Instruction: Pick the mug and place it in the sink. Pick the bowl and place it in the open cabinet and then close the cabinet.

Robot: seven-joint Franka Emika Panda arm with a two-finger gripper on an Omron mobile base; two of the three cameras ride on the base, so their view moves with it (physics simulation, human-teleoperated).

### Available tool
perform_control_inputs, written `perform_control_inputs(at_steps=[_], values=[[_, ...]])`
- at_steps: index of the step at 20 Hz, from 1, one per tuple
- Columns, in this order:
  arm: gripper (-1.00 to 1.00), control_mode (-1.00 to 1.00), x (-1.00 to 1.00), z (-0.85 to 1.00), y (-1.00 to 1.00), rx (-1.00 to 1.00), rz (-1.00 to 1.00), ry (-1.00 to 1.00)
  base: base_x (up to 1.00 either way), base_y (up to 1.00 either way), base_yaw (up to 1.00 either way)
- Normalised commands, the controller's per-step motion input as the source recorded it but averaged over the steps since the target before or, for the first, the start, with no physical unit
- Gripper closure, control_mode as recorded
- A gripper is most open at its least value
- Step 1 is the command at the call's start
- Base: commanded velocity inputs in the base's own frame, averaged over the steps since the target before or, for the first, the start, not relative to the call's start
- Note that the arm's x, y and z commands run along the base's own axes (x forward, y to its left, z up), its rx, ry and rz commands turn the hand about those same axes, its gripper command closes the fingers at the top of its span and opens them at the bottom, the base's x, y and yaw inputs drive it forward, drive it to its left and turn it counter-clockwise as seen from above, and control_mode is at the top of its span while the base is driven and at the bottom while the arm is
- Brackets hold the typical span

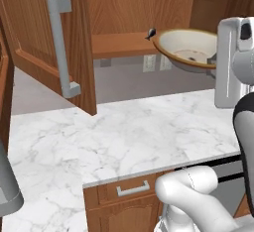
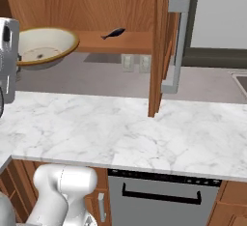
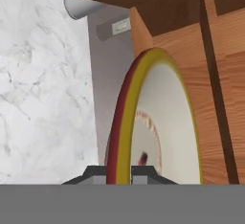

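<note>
The bowl (image 1: 186,48) is pinched by its rim in the gripper (image 3: 118,173) and held tilted at the cabinet (image 2: 120,7) shelf for placement.

A white marble counter (image 1: 124,137) runs under wood-panelled wall units. Behind it a grey wall (image 2: 96,75) carries pale outlets (image 2: 135,63). Below sit brown drawers (image 1: 131,191) and, on the right, what looks like a grey dishwasher front (image 2: 161,198).
</note>
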Motion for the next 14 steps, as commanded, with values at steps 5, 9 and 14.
perform_control_inputs(at_steps=[5,9,14], values=[[1.00,-1.00,0.45,-0.01,0.01,0.09,0.00,-0.05,0.00,0.00,0.00],[1.00,-1.00,0.37,0.00,0.00,0.05,0.01,0.00,0.00,0.00,0.00],[1.00,-1.00,0.32,0.00,0.00,0.01,0.00,0.05,0.00,0.00,0.00]])
